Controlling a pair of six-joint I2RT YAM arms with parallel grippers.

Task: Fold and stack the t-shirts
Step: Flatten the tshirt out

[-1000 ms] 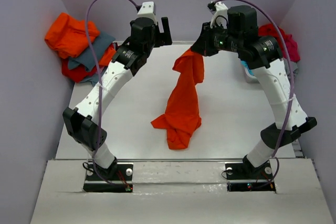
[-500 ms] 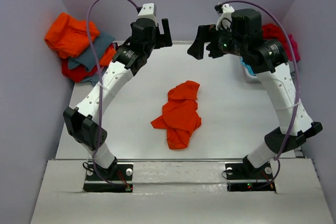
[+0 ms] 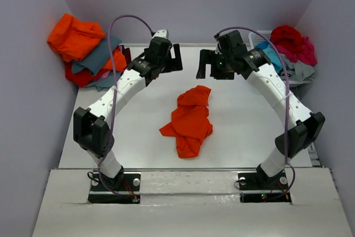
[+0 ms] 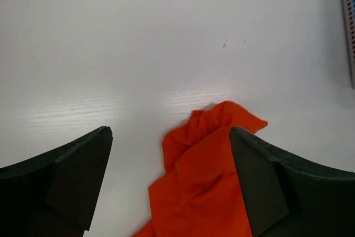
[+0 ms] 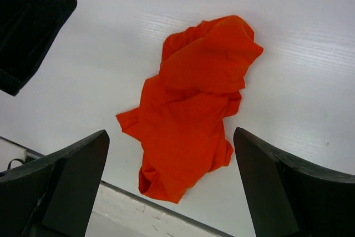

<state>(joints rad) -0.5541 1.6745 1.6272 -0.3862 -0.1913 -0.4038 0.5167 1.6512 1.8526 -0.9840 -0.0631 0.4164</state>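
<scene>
A bright orange t-shirt (image 3: 189,120) lies crumpled in a heap in the middle of the white table (image 3: 138,131), touching neither gripper. My left gripper (image 3: 175,59) hangs open above the table behind the heap's far left. In the left wrist view the heap's far end (image 4: 205,181) shows between the spread fingers of that gripper (image 4: 169,137). My right gripper (image 3: 208,66) is open too, just behind the heap's far right. Its wrist view looks down on the whole t-shirt (image 5: 191,109) between its wide jaws (image 5: 171,134). Nothing is held.
A pile of orange, grey and red shirts (image 3: 83,48) sits at the back left of the table. At the back right, crimson, turquoise and grey shirts (image 3: 288,48) are heaped on a slatted basket (image 4: 348,20). Purple walls close in on three sides.
My right gripper opened and let go of the orange t-shirt, which dropped from hanging into a crumpled heap. Both arms have since come lower and closer to the heap.
</scene>
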